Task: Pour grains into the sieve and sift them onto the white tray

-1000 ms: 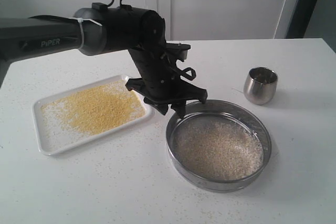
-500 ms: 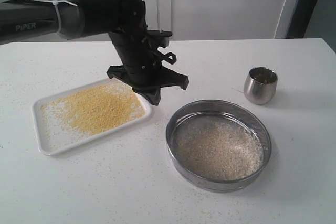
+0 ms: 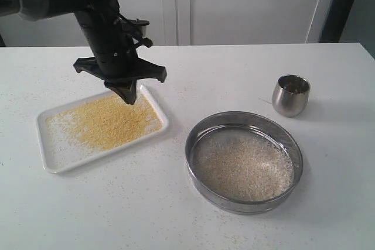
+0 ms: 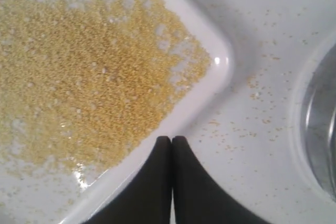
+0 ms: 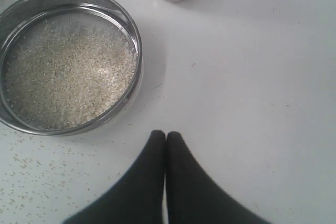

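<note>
1. Presently the left fingers (image 3: pixel 129 94) are pressed shut against each other and hold nothing; they hang above the edge of the white tray (image 3: pixel 54 164), by the corner that faces the sieve (image 3: pixel 246 205)
2. In the left wrist view the closed left fingers (image 4: pixel 165 143) point at the tray rim (image 4: pixel 223 64), clear of it
3. The white tray lies flat on the table (image 3: pixel 146 209), on the left of the exterior view, near the sieve but not touching it
4. Fine yellow grains (image 3: pixel 108 122) lie in a thin layer across most of the tray, densest through the middle, with bare white showing at the left end and along the rim
5. The sieve stands flat on the table, right of the tray; pale rice-like grains (image 3: pixel 243 165) are spread over its mesh, all inside the steel ring
6. The right fingers (image 5: pixel 159 138) are closed together and empty, hovering over bare table beside the sieve (image 5: pixel 134 40); they do not appear in the exterior view
7. A small steel cup (image 3: pixel 290 95) stands upright beyond the sieve, apart from it; its contents cannot be judged
8. Stray grains dot the table around the tray and sieve
</note>
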### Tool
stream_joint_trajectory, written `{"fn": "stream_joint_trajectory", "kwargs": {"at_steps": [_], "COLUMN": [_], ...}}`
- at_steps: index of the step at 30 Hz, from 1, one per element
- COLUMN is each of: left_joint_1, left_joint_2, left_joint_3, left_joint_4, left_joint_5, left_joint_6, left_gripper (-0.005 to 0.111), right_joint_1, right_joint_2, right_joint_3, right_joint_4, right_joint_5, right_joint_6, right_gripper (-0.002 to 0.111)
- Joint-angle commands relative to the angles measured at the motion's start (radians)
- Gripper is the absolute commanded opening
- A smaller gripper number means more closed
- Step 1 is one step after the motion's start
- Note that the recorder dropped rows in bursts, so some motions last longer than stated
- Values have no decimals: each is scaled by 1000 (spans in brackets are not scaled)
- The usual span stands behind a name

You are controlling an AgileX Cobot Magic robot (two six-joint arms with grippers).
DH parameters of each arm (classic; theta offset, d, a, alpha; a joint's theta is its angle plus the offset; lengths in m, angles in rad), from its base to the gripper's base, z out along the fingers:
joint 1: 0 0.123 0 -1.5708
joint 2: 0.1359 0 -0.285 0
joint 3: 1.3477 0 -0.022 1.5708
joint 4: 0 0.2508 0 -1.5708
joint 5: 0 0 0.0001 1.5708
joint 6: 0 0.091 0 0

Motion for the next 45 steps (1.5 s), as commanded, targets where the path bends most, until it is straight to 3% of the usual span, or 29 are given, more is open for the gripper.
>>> {"fn": "stream_joint_trajectory", "kwargs": {"at_steps": [1,16,26,34,45], "left_joint_1": [51,215,374,383,383], "left_joint_2": [-17,-101,-366,-622,-849], "left_joint_3": [-4,33,303,532,684], "left_joint_4": [-3,0,-14,-15,-15], "left_joint_5": [62,95,36,-12,-7], "left_joint_6": [27,51,67,60,60], "left_gripper": [0,0,0,0,0], "right_joint_1": [-3,-3,-3,-3,-3], "right_joint_2": [-6,-6,-6,-6,-6], "right_joint_3": [7,7,7,7,7], "right_joint_4": [3,3,3,3,3], "right_joint_5": [-7,-7,-7,-7,-7], "right_joint_6": [4,4,4,4,4], "right_gripper": [0,0,0,0,0]}}
